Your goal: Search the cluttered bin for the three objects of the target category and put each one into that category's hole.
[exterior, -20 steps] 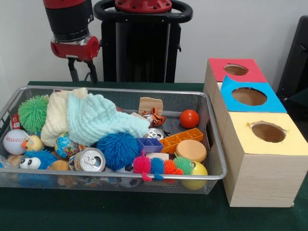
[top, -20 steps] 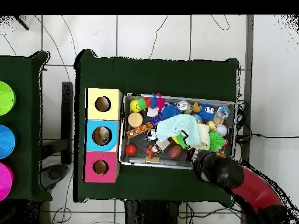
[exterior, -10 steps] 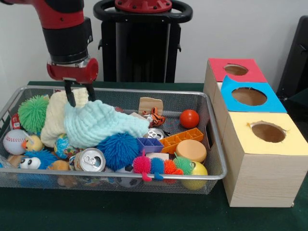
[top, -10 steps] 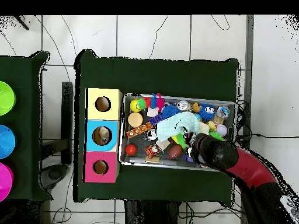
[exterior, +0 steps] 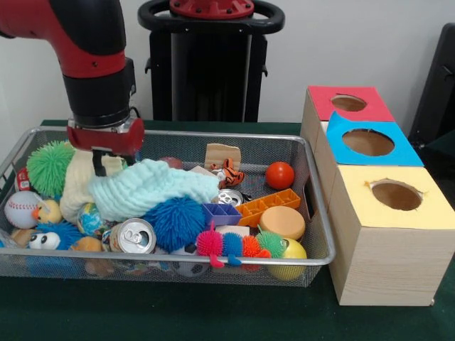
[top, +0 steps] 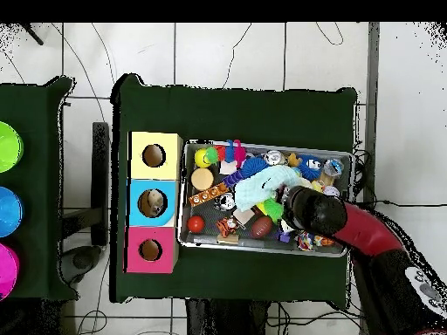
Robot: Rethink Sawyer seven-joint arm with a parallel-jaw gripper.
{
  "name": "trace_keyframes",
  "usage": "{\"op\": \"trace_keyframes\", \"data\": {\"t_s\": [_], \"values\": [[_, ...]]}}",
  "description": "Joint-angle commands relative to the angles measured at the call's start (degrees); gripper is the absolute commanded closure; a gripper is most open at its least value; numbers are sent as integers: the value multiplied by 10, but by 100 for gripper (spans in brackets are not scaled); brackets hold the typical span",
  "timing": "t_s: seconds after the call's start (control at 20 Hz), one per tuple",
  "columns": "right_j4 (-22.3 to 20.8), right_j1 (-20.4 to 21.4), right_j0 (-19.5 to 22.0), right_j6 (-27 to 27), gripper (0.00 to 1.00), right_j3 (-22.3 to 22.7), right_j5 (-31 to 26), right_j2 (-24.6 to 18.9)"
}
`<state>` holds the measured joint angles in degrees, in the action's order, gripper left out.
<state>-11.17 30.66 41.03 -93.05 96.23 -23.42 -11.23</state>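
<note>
The silver wire-mesh bin (exterior: pixel 213 133) is full of toys, and also shows in the overhead view (top: pixel 244 249). My gripper (exterior: pixel 112 162) is open and low in the bin's left half. Its fingers (exterior: pixel 98 165) press into a mint-green cloth (exterior: pixel 153 186) lying over a cream cloth (exterior: pixel 75 188). In the overhead view the arm covers the gripper (top: pixel 303 208) beside the mint cloth (top: pixel 266 185). The round hole (exterior: pixel 368 142) in the blue-topped box stands right of the bin. From overhead something pale shows inside that hole (top: pixel 153 202).
The bin also holds a green spiky ball (exterior: pixel 48 167), a blue spiky ball (exterior: pixel 175 220), a soda can (exterior: pixel 134 236), a baseball (exterior: pixel 23 208), an orange ball (exterior: pixel 279 175) and a tiger toy (exterior: pixel 227 172). A red-topped box (exterior: pixel 348 103) and a yellow-topped box (exterior: pixel 396 195) flank the blue one.
My gripper came from behind the bin's back rim, forward and down into the cloths. The mint cloth has been pushed lower and bunched up.
</note>
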Motion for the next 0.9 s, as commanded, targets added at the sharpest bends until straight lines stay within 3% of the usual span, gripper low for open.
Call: {"op": "trace_keyframes", "data": {"t_s": [0.05,0.25,0.3,0.35,0.9], "values": [[-39,-71,-4,8,0,-85,-28,-4],[-42,-80,-3,12,0,-94,-48,-6],[-43,-77,-5,-4,0,-84,-26,-1],[-46,-75,-2,-3,100,-78,-21,-4],[-49,-67,-11,-4,100,-82,-28,10]]}}
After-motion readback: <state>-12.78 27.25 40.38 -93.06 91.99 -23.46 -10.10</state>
